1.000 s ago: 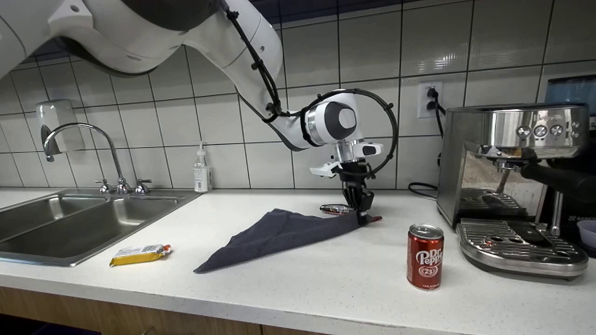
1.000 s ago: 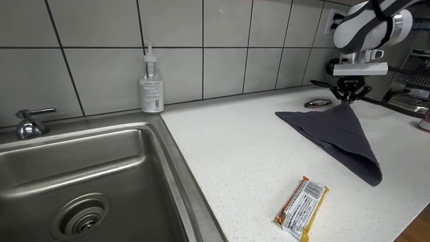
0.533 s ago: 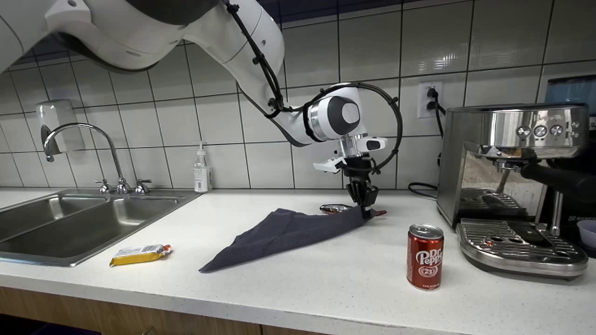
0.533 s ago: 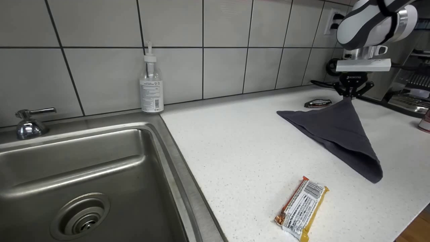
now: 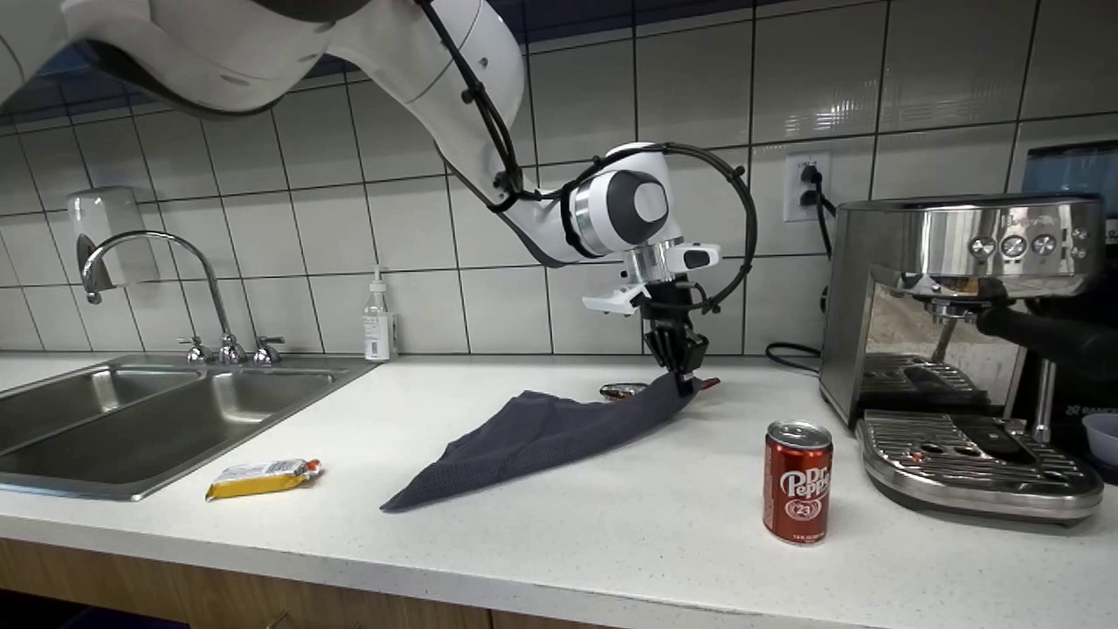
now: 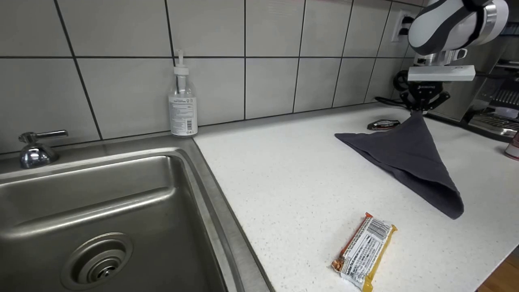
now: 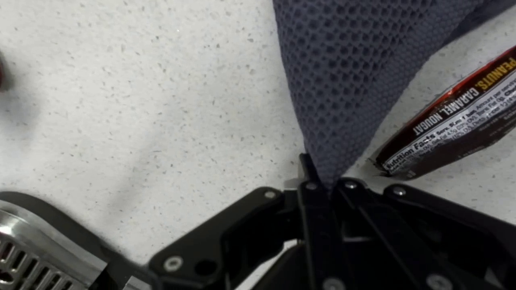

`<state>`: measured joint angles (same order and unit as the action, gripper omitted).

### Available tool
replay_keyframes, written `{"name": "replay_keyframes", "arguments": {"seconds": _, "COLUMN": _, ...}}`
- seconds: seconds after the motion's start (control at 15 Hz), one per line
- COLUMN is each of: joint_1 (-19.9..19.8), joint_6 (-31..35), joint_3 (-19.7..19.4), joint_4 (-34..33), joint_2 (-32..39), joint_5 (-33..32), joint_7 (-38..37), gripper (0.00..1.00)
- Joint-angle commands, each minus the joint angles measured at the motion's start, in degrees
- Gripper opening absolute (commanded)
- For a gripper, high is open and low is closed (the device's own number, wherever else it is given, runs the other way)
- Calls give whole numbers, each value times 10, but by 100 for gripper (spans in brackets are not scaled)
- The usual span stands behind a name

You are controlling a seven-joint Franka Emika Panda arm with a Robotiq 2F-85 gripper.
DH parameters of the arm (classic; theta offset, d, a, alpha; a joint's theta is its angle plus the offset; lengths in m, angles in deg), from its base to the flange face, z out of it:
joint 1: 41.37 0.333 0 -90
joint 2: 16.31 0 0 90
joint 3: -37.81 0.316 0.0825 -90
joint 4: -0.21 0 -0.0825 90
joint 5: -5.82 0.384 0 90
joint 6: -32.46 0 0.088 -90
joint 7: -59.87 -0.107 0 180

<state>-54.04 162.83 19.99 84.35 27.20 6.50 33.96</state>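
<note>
A dark blue-grey textured cloth [image 5: 559, 444] lies folded to a rough triangle on the white counter, and one corner is raised. My gripper [image 5: 686, 384] is shut on that corner, just above the surface; the cloth [image 6: 409, 158] slopes down from it. In the wrist view the cloth [image 7: 346, 60] narrows to a point between the fingers of the gripper [image 7: 328, 183]. Close by on the counter rests a dark brown wrapped candy bar [image 7: 447, 125], apart from the fingers. A small red tip [image 5: 710, 383] shows beside the fingertips; I cannot tell what it belongs to.
A red soda can [image 5: 798, 485] stands upright near the steel espresso machine [image 5: 969, 227]. Toward the sink [image 6: 219, 211] lies a yellow-and-white wrapped bar [image 6: 367, 251]. A pump bottle [image 6: 183, 109] stands by the tiled wall. A black cord [image 5: 790, 349] lies behind the gripper.
My gripper has risen and pulled the held corner of cloth higher off the counter. The cloth's far end has slid slightly toward the gripper. The other objects have stayed put.
</note>
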Motion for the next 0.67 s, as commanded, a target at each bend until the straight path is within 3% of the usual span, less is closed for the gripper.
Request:
{"name": "replay_keyframes", "arguments": {"seconds": 0.0, "joint_1": 10, "joint_6": 38, "joint_3": 3, "joint_4": 67, "joint_2": -54, "joint_5": -11, "joint_7": 30, "gripper": 1}}
{"name": "replay_keyframes", "arguments": {"seconds": 0.6, "joint_1": 18, "joint_6": 101, "joint_3": 5, "joint_4": 167, "joint_2": -136, "joint_5": -11, "joint_7": 68, "gripper": 1}}
